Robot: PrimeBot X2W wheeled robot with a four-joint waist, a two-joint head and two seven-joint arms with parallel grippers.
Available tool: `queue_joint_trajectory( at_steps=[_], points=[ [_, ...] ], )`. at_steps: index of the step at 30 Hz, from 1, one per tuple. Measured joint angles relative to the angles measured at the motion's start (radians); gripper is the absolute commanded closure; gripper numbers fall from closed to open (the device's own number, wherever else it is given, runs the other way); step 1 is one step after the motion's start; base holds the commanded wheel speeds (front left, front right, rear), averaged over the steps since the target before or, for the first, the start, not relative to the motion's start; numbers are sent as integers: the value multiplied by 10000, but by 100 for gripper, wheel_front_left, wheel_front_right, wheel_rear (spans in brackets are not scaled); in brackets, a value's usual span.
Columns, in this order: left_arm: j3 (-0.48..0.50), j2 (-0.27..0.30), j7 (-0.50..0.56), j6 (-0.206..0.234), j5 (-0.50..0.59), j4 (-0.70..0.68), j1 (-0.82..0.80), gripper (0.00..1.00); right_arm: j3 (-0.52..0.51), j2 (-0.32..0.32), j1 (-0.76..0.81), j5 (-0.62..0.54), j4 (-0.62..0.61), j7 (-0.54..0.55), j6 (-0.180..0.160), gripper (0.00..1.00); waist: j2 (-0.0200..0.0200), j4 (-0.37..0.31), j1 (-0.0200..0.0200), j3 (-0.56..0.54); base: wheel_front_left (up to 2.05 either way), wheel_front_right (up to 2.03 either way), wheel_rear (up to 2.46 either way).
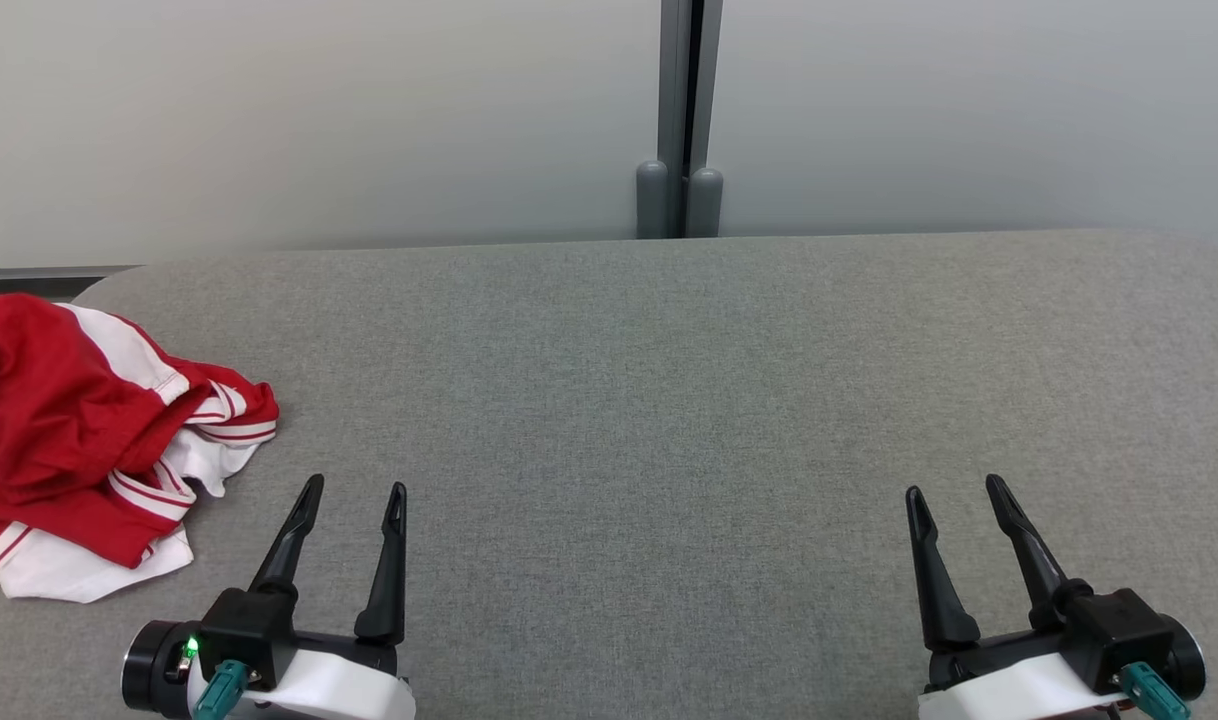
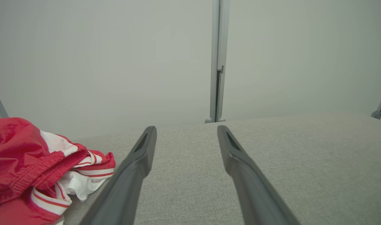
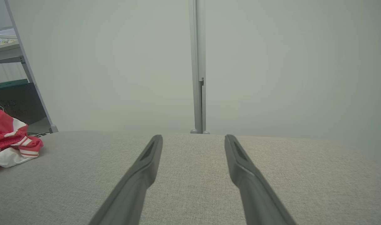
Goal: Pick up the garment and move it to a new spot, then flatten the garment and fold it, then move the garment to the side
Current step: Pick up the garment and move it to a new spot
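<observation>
Left claw (image 1: 355,487) at seven o'clock and right claw (image 1: 955,487) at five are pointing toward twelve over the grey desk (image 1: 669,400), fingers spread, empty. A crumpled red-and-white garment (image 1: 79,430) is lying at nine.

A grey fabric table (image 1: 669,350) stands before pale partition panels (image 1: 319,110).

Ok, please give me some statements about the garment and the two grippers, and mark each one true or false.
1. The garment lies crumpled on the left part of the table. True.
2. The left gripper holds the garment. False: it is open, empty and apart from the cloth.
3. The right gripper is open. True.
4. The garment is blue and folded flat. False: it is red and white, bunched up.
</observation>
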Motion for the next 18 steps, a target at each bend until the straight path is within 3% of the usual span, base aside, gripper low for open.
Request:
queue_joint_trajectory(
  at_steps=[9,18],
  points=[
    [-52,-6,0,19,-117,-2,-3,0,-10,-10,110,10,-56,-2,0,0,0,391,0,-12,0,0,0],
    [2,-2,-13,159,-380,113,-8,0,148,-8,155,-8,-33,-25,0,0,0,1616,0,-14,0,0,0]
  ],
)
